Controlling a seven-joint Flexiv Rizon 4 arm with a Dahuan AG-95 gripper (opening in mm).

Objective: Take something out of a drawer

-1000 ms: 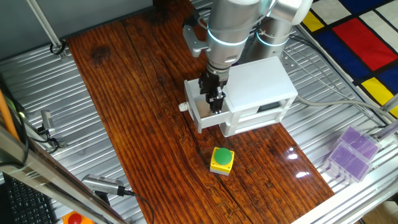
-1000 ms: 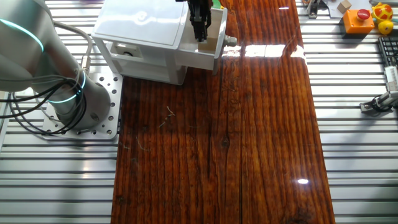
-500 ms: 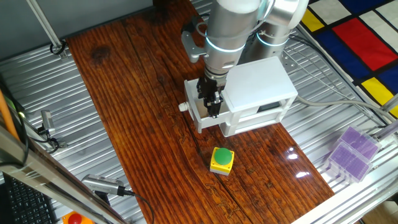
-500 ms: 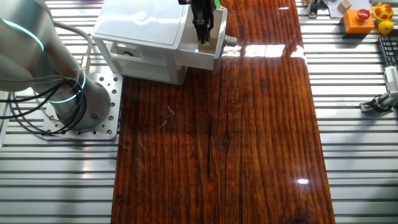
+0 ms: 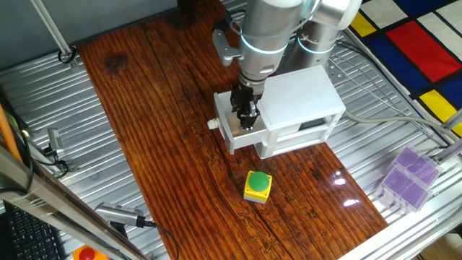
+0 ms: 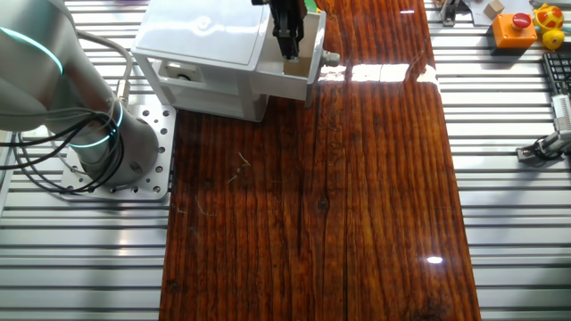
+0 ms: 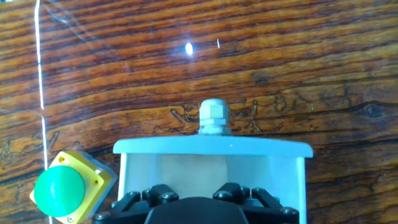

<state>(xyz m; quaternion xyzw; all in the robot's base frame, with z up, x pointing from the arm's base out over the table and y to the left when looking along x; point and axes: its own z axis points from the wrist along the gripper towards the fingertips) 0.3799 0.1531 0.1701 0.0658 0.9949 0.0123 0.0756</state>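
Observation:
The white cabinet (image 5: 299, 90) stands on the wooden table with its upper drawer (image 5: 229, 135) pulled out, round knob (image 5: 213, 124) at the front. My gripper (image 5: 245, 120) reaches down inside the open drawer, jaws narrow. In the other fixed view the gripper (image 6: 290, 55) is in the drawer (image 6: 310, 69), with a bit of tan at the fingertips. In the hand view a tan cube (image 7: 194, 171) fills the space between my fingers behind the drawer's front wall (image 7: 211, 148) and knob (image 7: 213, 116). The fingertips themselves are hidden.
A yellow box with a green button (image 5: 258, 185) sits on the table in front of the drawer, and shows in the hand view (image 7: 62, 186). The lower drawer (image 5: 310, 126) is closed. A purple box (image 5: 408, 177) lies at the right. The robot base (image 6: 98, 152) stands beside the cabinet.
The gripper dipped a little deeper into the drawer half a second ago and now sits slightly higher. The drawer and cabinet have not moved.

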